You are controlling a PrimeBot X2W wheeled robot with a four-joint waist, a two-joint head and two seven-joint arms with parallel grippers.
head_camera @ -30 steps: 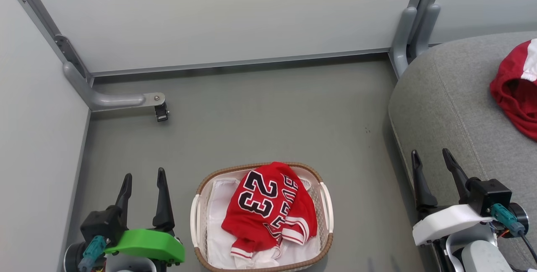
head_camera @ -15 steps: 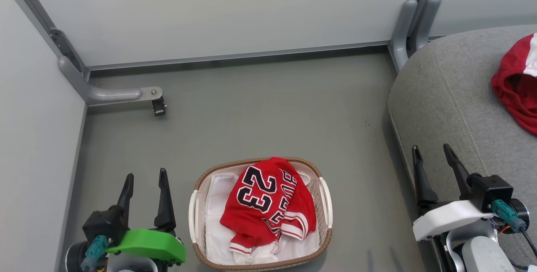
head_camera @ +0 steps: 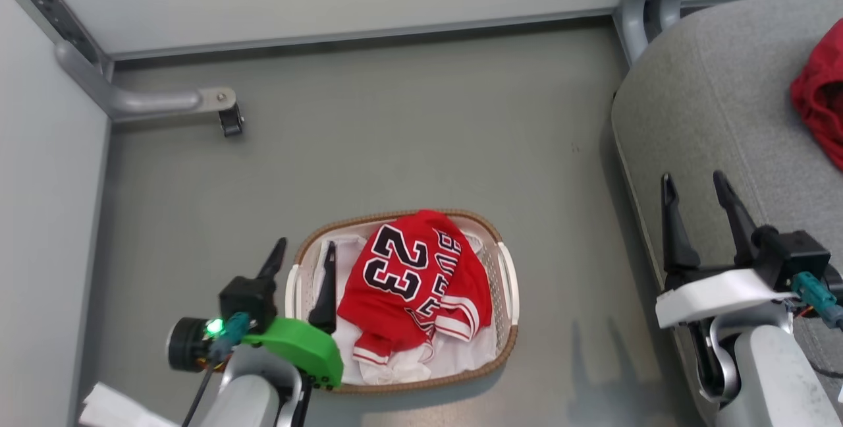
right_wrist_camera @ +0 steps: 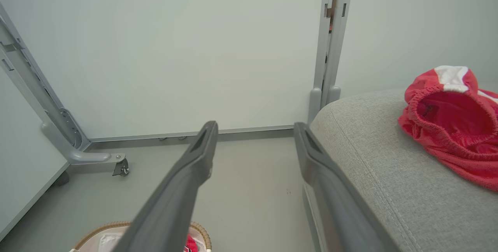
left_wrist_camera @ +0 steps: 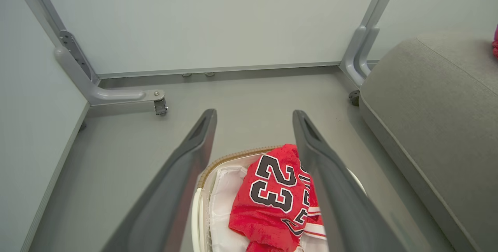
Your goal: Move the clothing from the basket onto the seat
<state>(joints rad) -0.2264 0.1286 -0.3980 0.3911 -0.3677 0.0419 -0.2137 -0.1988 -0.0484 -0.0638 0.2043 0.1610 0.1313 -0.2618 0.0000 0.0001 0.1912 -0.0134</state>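
Note:
The basket [head_camera: 461,217] stands on the grey floor. In it a red "23" jersey [head_camera: 408,275] lies crumpled on a white sheet. My left gripper [head_camera: 305,244] is open above the basket's left rim, one finger outside it and one over the sheet. In the left wrist view the left gripper [left_wrist_camera: 253,112] spans the jersey [left_wrist_camera: 272,189] and the basket's far rim [left_wrist_camera: 233,157]. At the right, my right gripper [head_camera: 693,178] hangs open and empty by the edge of the seat [head_camera: 711,104]. Another red garment [right_wrist_camera: 455,116] lies on the seat [right_wrist_camera: 389,174].
Pale partition walls close off the back and left. A grey frame leg with a caster [head_camera: 230,120] juts onto the floor at the back left. Another upright post [head_camera: 635,12] stands by the seat's far corner. Open floor lies between the basket and the seat.
The head camera has tipped down, shifting the whole picture up. My left gripper has swung right, from beside the basket to over its left rim. Both grippers stay open.

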